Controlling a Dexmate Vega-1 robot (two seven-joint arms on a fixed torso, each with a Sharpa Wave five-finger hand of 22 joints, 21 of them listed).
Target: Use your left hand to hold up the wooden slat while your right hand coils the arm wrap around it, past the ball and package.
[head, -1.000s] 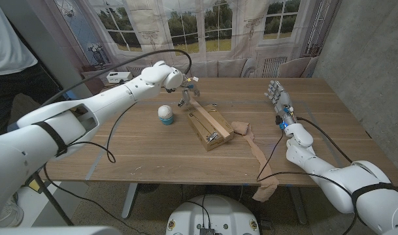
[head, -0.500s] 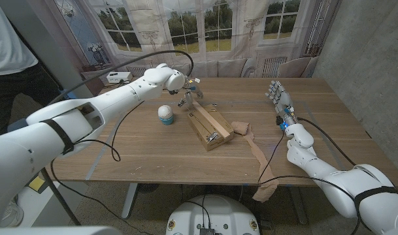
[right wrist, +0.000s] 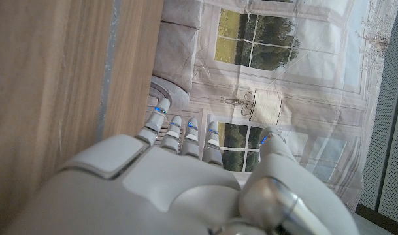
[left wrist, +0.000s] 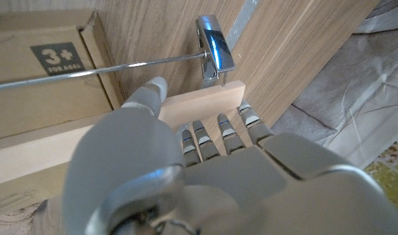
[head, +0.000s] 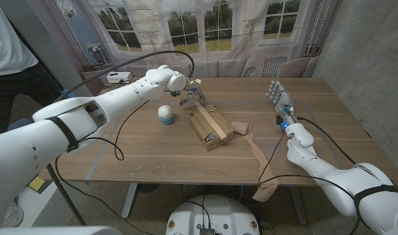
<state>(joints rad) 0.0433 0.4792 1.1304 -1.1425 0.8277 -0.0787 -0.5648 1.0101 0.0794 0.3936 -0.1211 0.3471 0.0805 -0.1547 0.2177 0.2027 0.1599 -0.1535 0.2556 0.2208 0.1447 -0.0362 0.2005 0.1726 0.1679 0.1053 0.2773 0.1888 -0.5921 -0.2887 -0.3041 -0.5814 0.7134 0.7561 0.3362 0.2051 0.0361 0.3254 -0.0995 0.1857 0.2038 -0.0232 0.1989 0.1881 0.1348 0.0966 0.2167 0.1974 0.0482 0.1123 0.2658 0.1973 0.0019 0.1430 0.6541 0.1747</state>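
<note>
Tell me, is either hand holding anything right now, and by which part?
Nothing is clearly held. The left hand has its fingers over the far end of the wooden slat; whether it grips cannot be told. The right hand stands open and holds nothing.

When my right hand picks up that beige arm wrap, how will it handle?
Probably floppy: the arm wrap lies slack across the table, and its end droops over the front edge. It looks like light, soft cloth, so it should bunch up and not hold a shape. The hanging end may drag or slide off when pulled; only the rolled end near the package looks firmer.
</note>
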